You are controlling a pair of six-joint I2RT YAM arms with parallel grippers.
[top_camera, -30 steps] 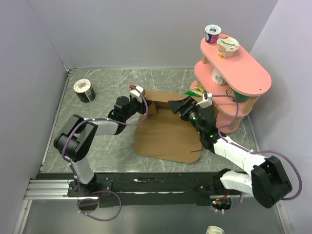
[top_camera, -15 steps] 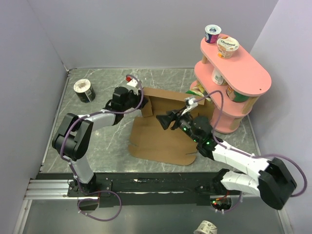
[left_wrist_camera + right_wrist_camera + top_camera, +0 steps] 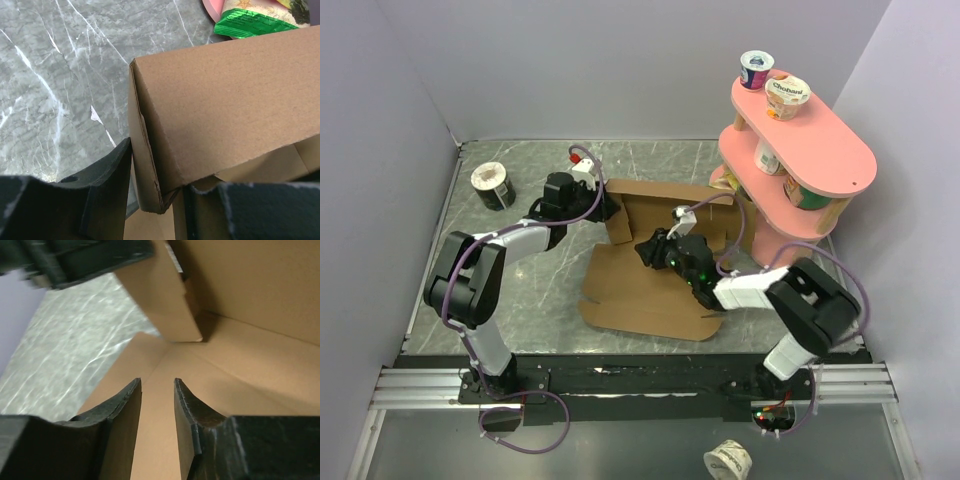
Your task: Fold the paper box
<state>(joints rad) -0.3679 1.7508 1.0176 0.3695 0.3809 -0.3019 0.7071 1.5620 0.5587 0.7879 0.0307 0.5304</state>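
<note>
The paper box (image 3: 640,290) is a brown corrugated sheet lying on the marble table, with its rear wall (image 3: 670,205) raised upright. My left gripper (image 3: 610,207) is at the wall's left corner. In the left wrist view the left gripper (image 3: 156,175) is shut on that folded corner (image 3: 150,165), one finger on each side of it. My right gripper (image 3: 645,250) hangs low over the box's floor panel (image 3: 225,370) near the inner left corner. In the right wrist view the right gripper (image 3: 157,382) is open by a narrow gap with nothing in it.
A pink three-tier shelf (image 3: 800,150) stands at the back right, close to the box, with yoghurt cups (image 3: 756,70) on top. A green packet (image 3: 255,22) lies on its lowest tier. A round tub (image 3: 493,185) sits at the back left. Grey walls enclose the table.
My right gripper has swung left and down into the box, and its jaws have narrowed from wide open. The left gripper barely moved, holding the corner, and the rear wall now stands more upright.
</note>
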